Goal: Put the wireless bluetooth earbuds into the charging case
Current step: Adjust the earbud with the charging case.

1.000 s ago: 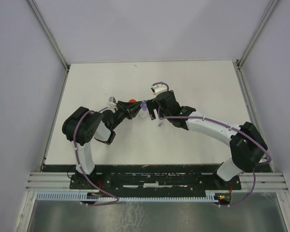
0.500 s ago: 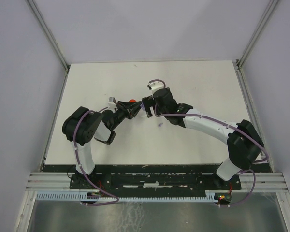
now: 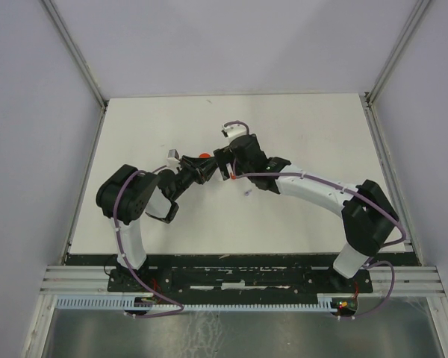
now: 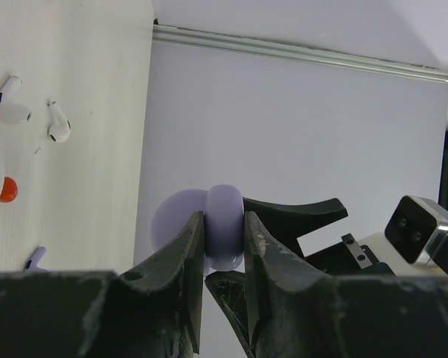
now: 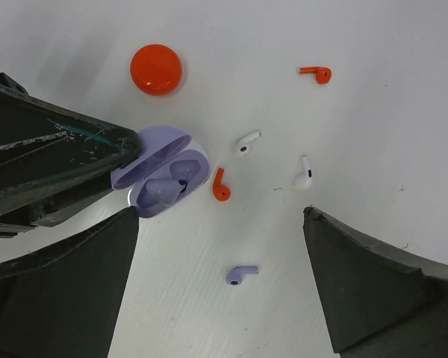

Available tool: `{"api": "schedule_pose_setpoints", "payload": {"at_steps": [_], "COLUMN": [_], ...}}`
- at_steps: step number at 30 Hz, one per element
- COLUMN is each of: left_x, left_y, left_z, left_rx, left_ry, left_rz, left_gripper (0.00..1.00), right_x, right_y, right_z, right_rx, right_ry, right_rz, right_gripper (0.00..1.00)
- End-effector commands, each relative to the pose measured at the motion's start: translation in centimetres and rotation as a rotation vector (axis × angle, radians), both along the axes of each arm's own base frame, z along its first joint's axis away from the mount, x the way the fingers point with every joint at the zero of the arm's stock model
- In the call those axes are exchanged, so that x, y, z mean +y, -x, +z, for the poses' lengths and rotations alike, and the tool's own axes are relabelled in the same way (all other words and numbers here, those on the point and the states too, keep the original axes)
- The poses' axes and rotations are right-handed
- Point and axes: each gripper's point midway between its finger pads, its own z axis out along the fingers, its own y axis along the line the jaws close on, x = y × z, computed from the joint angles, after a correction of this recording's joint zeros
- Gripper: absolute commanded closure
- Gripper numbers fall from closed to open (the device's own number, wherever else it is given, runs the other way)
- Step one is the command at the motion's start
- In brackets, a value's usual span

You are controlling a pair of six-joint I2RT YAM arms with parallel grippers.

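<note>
Left pincer (image 4: 224, 240) clamps the open lavender charging case (image 5: 161, 179). Just beside it on the desk (image 5: 403, 89) lies a red earbud (image 5: 221, 186), with two white earbuds (image 5: 246, 142) and a lavender earbud (image 5: 241, 274) near. Right pincer (image 5: 220, 216) hangs wide open above them.

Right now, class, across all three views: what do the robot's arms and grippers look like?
The left arm and right arm alternate rounded black joint housings with white links; a thin purple cable loops along each. The left gripper and right gripper have black, wedge-shaped fingers, scuffed on the left. A pale grey camera sits on the right wrist.
</note>
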Motion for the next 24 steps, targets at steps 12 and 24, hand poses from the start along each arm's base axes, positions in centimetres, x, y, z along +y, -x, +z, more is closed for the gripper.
{"api": "schedule_pose_setpoints", "payload": {"at_steps": [12,24], "left_x": [-0.2,-0.2], "left_y": [0.5,0.6], "left_z": [3.4,3.4], "left_rx": [-0.130,-0.131], "left_ry": [0.060,0.059], "left_rz": [-0.020,-0.022], "left_gripper": [0.97,0.97], "right_x": [0.7,-0.2], "right_y": [-2.3,-3.2], "right_z": [2.3,3.0], "right_rx": [-0.070,-0.083], "right_ry": [-0.014,-0.031], "right_rz": [-0.069,-0.102], "right_gripper": [0.01,0.01]}}
